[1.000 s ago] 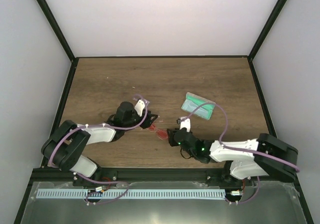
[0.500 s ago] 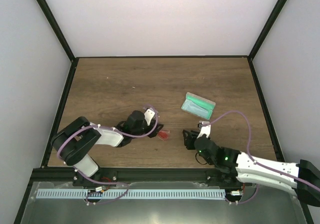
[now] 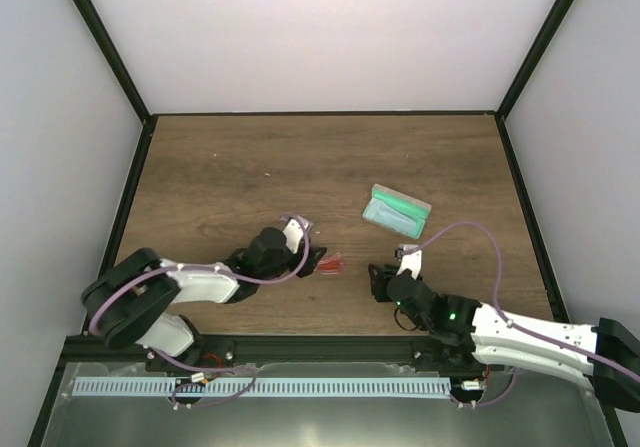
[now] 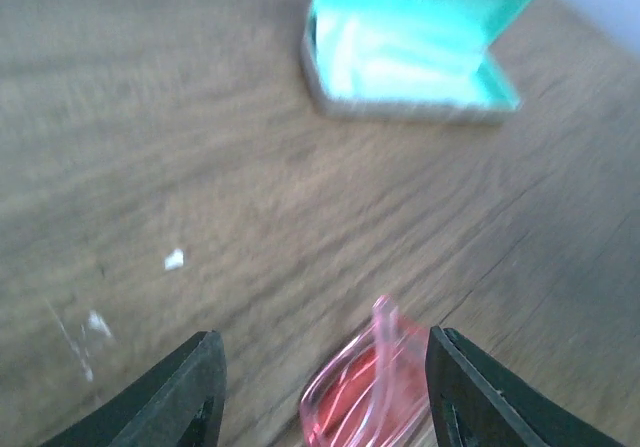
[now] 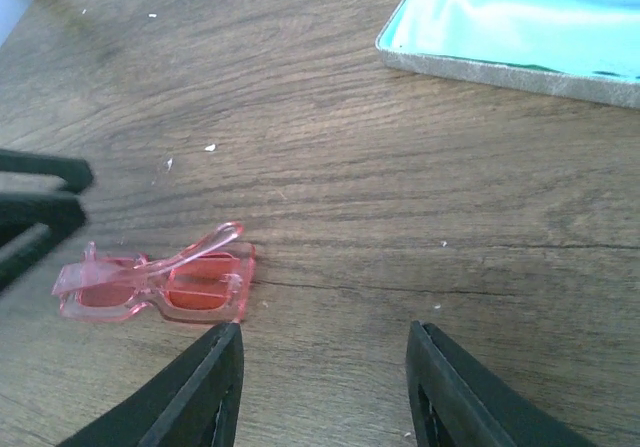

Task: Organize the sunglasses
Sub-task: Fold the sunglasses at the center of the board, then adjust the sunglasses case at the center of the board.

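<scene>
The left pincer [image 3: 314, 258] has its black fingers apart. The small folded red-framed plastic sunglasses [image 3: 332, 263] lie between its tips on the brown wooden table [image 3: 220, 167], near-left of the open grey oblong green-lined case [image 3: 397, 210]. The right pincer [image 3: 378, 278], parted and empty, has backed away from the glasses since a second ago.

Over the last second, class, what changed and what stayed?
The right claw pulled back from the sunglasses toward its own side. The left claw followed the sunglasses, which shifted slightly rightward. Both claws stand open; the green-lined case has not moved.
</scene>
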